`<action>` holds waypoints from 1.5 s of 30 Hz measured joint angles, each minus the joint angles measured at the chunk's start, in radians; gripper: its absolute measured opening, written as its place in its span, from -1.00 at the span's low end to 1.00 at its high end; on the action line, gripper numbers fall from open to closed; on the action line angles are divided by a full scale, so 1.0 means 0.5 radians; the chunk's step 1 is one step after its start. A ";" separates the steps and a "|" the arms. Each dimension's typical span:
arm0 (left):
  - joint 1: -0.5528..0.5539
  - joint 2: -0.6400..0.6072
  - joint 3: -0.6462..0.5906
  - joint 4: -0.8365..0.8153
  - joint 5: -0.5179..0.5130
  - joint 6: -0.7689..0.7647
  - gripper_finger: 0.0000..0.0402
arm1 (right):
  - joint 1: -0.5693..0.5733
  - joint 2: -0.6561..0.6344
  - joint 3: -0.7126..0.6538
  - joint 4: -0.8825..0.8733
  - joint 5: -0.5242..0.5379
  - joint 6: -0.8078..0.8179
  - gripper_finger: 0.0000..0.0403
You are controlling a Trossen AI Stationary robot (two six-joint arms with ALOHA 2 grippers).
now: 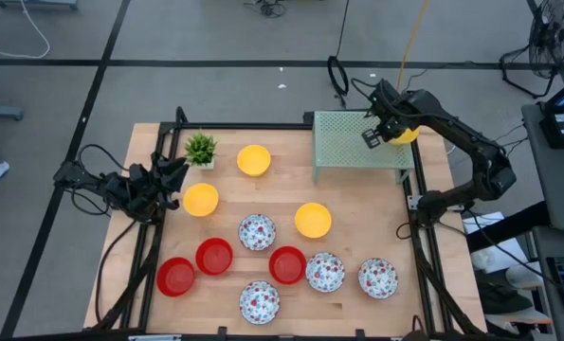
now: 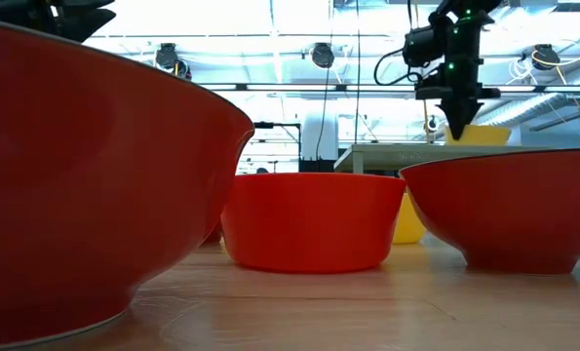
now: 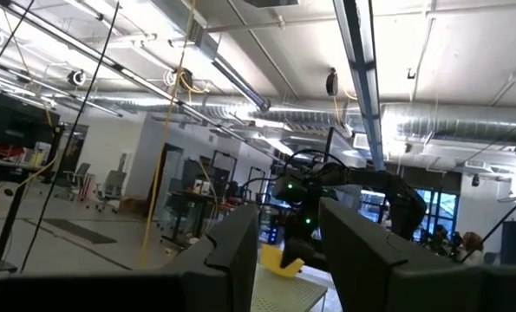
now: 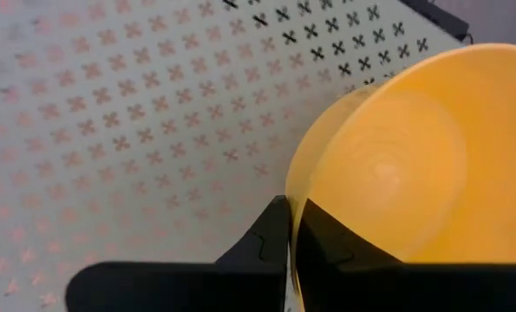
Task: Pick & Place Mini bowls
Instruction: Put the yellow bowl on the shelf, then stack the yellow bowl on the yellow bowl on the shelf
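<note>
My right gripper (image 1: 388, 131) is over the pale green perforated shelf (image 1: 353, 142) at the table's far right and is shut on a yellow mini bowl (image 1: 407, 134). The low view shows that bowl (image 2: 484, 135) at the shelf's top level. On the wood stand three more yellow bowls (image 1: 254, 160), (image 1: 201, 199), (image 1: 313, 220), three red ones (image 1: 214, 256), (image 1: 175, 277), (image 1: 287, 265) and several white floral ones, such as (image 1: 257, 231). My left gripper (image 1: 172, 171) waits open at the table's left edge, touching nothing. My right gripper pinches the yellow bowl's rim (image 4: 297, 184), with one finger (image 4: 271, 238) outside the wall and the other (image 4: 331, 243) inside. The fingers come from above, pointing down (image 2: 458, 117). The bowl is upright over the shelf; whether its bottom rests on the shelf cannot be told.
A small green potted plant (image 1: 201, 149) stands near the far left corner. Black frame rails (image 1: 419, 237) run along the table's left and right sides. Most of the shelf's top to the left of the held bowl is bare.
</note>
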 joint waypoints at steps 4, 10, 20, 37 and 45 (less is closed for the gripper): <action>-0.001 0.000 0.000 0.009 -0.001 0.012 -0.36 | -0.047 0.000 -0.052 0.043 0.000 0.017 -0.99; 0.000 0.000 0.000 0.009 0.000 0.013 -0.36 | -0.074 0.000 -0.080 0.042 -0.002 0.008 -0.82; 0.000 0.000 0.000 0.012 0.000 0.016 -0.36 | -0.073 0.000 -0.018 0.054 -0.007 -0.142 -0.35; 0.000 0.000 0.000 0.012 0.000 0.017 -0.36 | 0.232 -0.144 0.400 0.339 -1.445 0.152 -0.16; -0.001 0.000 0.000 0.010 -0.001 0.015 -0.36 | 1.066 -0.261 -0.137 1.456 -1.572 0.286 -0.18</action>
